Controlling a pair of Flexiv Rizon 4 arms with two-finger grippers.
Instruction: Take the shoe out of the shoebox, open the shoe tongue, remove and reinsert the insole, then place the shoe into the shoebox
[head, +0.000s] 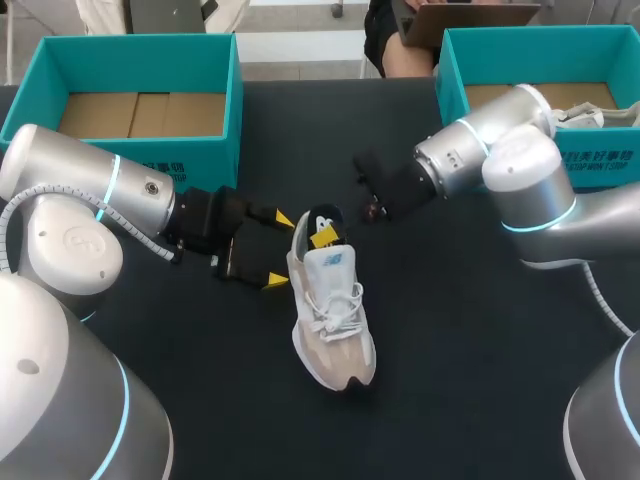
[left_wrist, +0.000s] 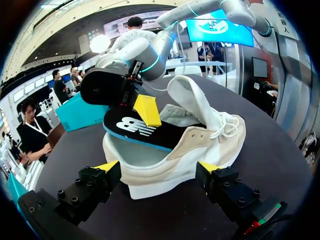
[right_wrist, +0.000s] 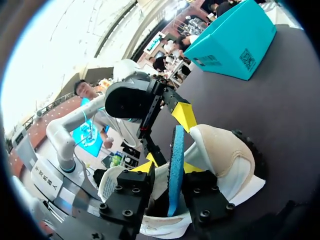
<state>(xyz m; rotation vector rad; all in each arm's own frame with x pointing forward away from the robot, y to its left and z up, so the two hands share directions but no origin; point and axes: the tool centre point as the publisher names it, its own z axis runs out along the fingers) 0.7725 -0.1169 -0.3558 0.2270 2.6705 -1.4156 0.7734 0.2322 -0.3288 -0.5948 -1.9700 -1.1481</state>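
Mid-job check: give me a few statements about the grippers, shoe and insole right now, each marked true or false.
1. The right gripper is shut on the insole. True.
2. The shoe lies inside the left shoebox. False: it stands on the table between the two arms.
3. The left gripper is open beside the shoe's heel end. True.
4. The insole is completely out of the shoe. False: its front end sits inside the shoe, under the raised tongue.
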